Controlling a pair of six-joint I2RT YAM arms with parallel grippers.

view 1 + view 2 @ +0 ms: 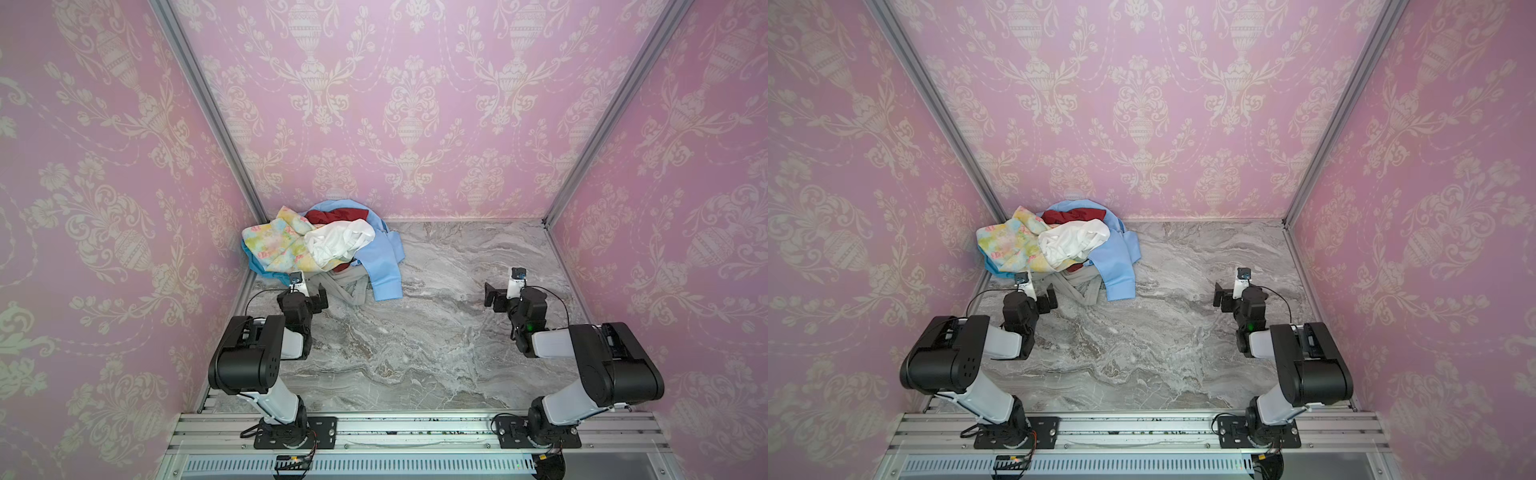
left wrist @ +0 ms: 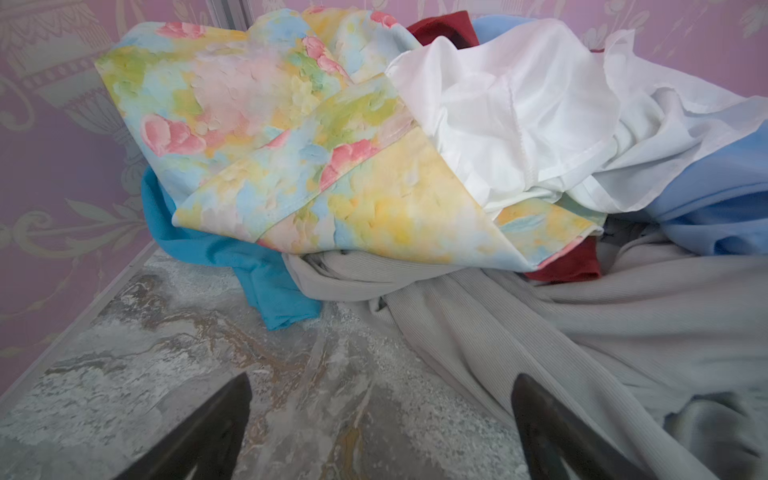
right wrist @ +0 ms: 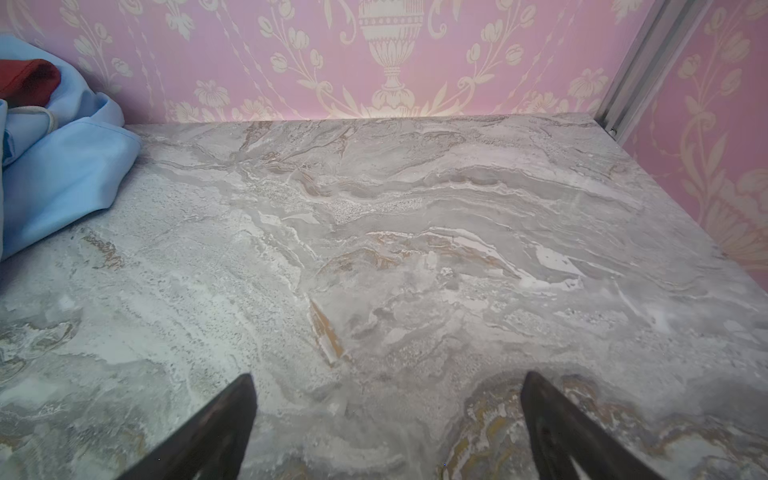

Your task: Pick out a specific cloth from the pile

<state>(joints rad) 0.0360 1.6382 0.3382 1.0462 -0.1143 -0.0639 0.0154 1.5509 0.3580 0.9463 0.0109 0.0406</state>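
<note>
The pile (image 1: pixel 328 243) (image 1: pixel 1061 241) lies in the back left corner of the marble table. On its top are a floral yellow piece (image 2: pixel 291 137), a white piece (image 2: pixel 511 124) and a dark red one (image 1: pixel 334 216). The teal cloth (image 2: pixel 266 278) (image 1: pixel 259 264) (image 1: pixel 995 267) pokes out from under the floral piece at the pile's left front and is mostly buried. My left gripper (image 2: pixel 382 376) (image 1: pixel 319 298) (image 1: pixel 1049 300) is open and empty, just in front of the pile, close to a grey ribbed garment (image 2: pixel 561 332). My right gripper (image 3: pixel 389 374) (image 1: pixel 493 296) (image 1: pixel 1222 297) is open over bare table, well right of the pile.
A pale sky-blue shirt (image 1: pixel 384 257) (image 3: pixel 62 174) trails off the pile's right side toward the middle. Pink wallpapered walls (image 1: pixel 124 208) with aluminium posts (image 1: pixel 216 124) close in the left, back and right. A metal rail (image 1: pixel 415 432) carries both arm bases at the front edge.
</note>
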